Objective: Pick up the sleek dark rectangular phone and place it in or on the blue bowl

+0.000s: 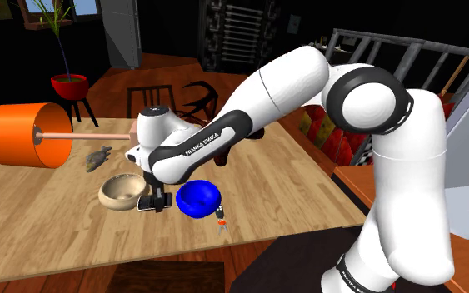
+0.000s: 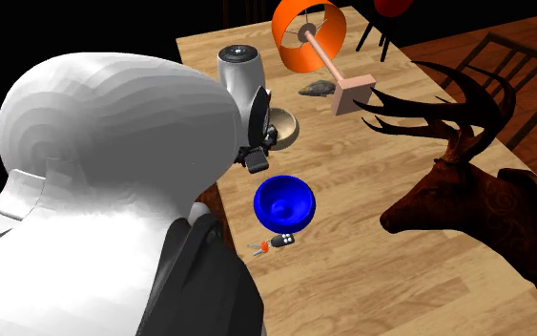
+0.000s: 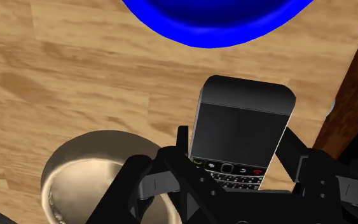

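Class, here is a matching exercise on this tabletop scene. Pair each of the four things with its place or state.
Things:
1. dark phone
2. blue bowl
3. tan bowl
4. orange-shaded lamp

Places or states:
A. lying on its side on the table
B. clasped between the fingers of the tool
C. has a small black-and-orange item lying close beside it
D. on the table, at the shoulder view's left of the tool

Pairs: 1-B, 2-C, 3-D, 4-A.
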Available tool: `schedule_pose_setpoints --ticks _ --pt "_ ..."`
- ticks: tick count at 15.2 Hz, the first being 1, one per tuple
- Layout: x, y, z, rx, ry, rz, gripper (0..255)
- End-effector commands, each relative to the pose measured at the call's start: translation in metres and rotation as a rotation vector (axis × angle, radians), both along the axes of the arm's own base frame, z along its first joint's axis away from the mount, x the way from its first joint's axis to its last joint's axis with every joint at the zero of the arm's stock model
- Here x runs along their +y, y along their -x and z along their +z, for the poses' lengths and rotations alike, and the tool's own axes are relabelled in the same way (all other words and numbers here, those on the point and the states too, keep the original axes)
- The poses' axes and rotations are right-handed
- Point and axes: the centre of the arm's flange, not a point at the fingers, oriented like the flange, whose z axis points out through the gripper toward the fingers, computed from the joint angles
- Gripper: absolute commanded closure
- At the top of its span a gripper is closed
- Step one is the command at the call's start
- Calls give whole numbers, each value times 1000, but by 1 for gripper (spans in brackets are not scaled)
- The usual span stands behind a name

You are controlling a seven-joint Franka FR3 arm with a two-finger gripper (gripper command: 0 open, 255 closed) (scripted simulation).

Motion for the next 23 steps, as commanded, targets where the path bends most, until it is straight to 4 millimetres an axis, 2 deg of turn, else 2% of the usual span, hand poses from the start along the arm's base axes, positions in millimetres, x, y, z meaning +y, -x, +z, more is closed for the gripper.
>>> schedule_pose_setpoints --ticks 1,15,23 --pt "0 0 10 0 0 0 255" --pt "0 0 83 0 0 0 255" --pt "-100 34 87 0 0 0 255"
